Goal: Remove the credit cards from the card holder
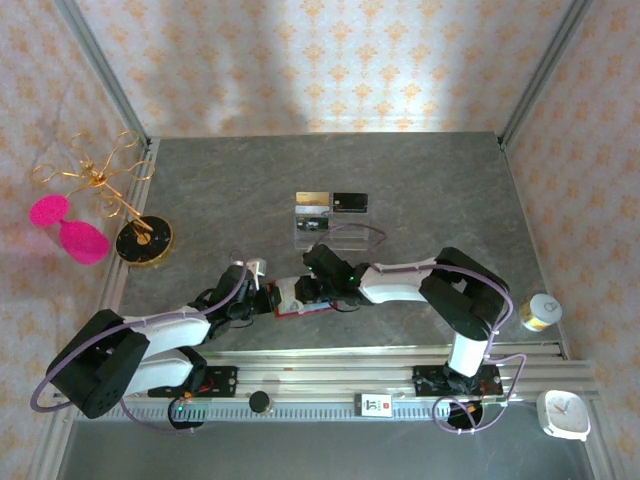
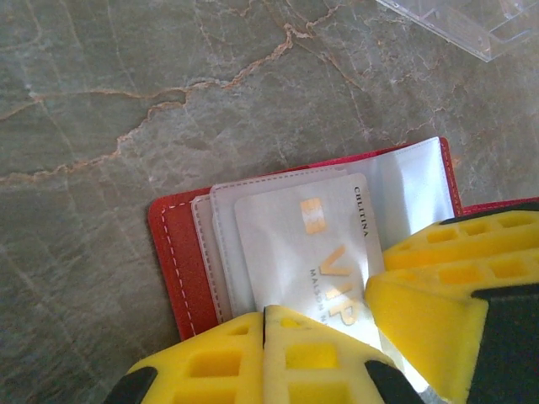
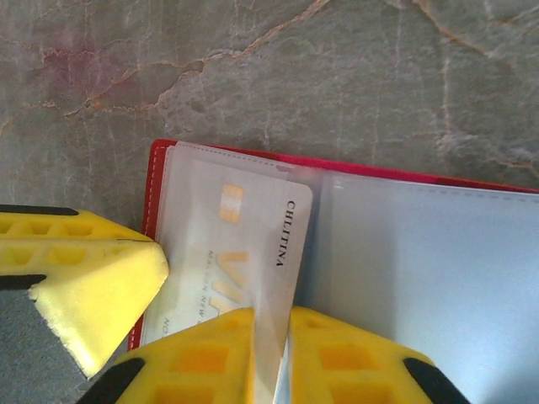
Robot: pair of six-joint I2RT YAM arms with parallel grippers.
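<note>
The red card holder (image 1: 297, 299) lies open on the grey table between both grippers, its red cover (image 2: 180, 252) and clear sleeves (image 3: 421, 269) showing. A whitish credit card (image 2: 316, 248) printed with gold VIP sticks partway out of a sleeve. My right gripper (image 3: 271, 318) is closing on that card's (image 3: 253, 227) long edge, which runs between its yellow fingers. My left gripper (image 2: 265, 313) is shut, its tips resting over the holder's near edge; its fingertips (image 3: 93, 278) cover the holder's left rim (image 3: 152, 181). The darker card is hidden.
A clear acrylic stand (image 1: 325, 232) behind the holder carries a gold card (image 1: 312, 199) and a glossy black card (image 1: 350, 203). A gold wire rack with pink pieces (image 1: 85, 200) stands far left. A small round jar (image 1: 540, 312) and a white clock (image 1: 563, 413) sit right.
</note>
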